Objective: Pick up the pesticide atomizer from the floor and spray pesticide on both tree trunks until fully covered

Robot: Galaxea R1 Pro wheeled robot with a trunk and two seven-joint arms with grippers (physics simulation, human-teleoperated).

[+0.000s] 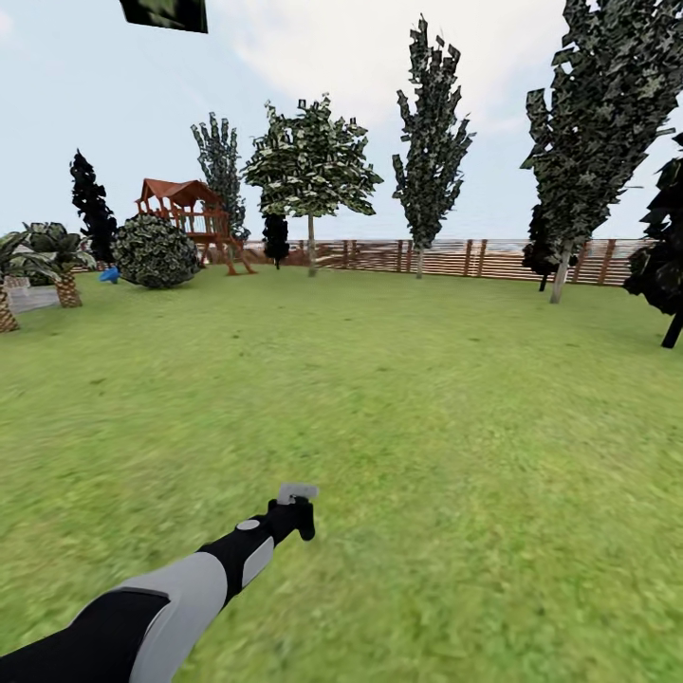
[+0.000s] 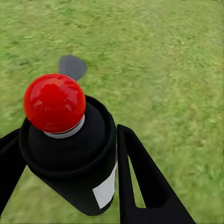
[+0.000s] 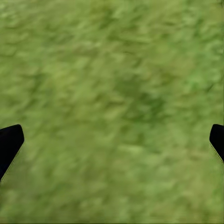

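Your left hand (image 2: 70, 177) grips the black, white-labelled, red-capped pesticide atomizer (image 2: 74, 154) — green lawn (image 2: 163, 70) lies beneath it. Your right hand (image 3: 112, 140) is spread wide — empty.

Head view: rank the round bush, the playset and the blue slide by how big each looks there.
1. Playset and round bush: too alike in apparent size to rank; the bush may stand nearer the camera.
2. Blue slide: clearly smallest, just a small patch beside the bush.

Your left arm (image 1: 180, 593) is stretched out forward and low over the grass, and its gripper (image 2: 70, 154) is clamped on the pesticide atomizer (image 2: 74, 154), one finger on each side. Your right gripper (image 3: 112, 140) has its fingers spread wide, pointing down at the lawn.
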